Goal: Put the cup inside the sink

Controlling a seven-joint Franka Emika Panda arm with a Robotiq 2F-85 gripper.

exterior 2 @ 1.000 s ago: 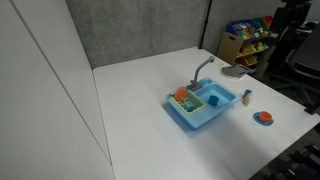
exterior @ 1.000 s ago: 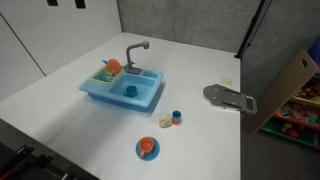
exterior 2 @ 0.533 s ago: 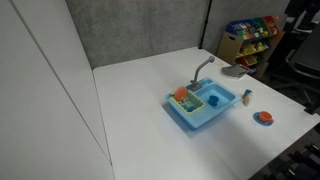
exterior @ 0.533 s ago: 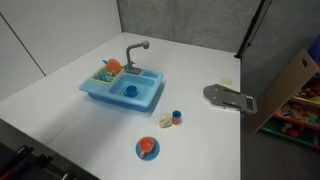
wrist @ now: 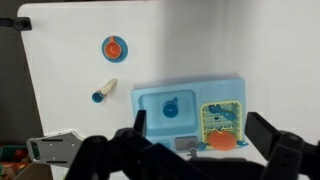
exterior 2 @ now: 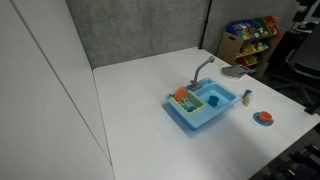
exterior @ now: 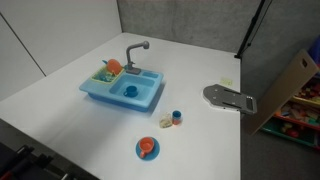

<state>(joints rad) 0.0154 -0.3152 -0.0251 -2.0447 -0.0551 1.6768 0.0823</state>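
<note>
The cup sits inside the basin of the toy sink, seen in both exterior views and from above in the wrist view, so we judge the placing step as good as done. The gripper hangs well above the sink with its jaws spread wide and nothing between them. In the exterior views we cannot make out the arm. The grey faucet stands at the sink's back rim, and an orange piece rests in the side rack beside the basin. To our eye, the next move needs only a clean retreat upward, away from the faucet, with no further grasp. The sink lies near the middle of the white surface, with open room on all sides. The small blue piece with red and yellow bits and the blue plate with an orange cup lie well apart from the sink, toward one edge. A grey flat bracket sits near another edge, with a storage shelf beyond it. A grey wall panel closes the far side, while the near edges are open drops.
</note>
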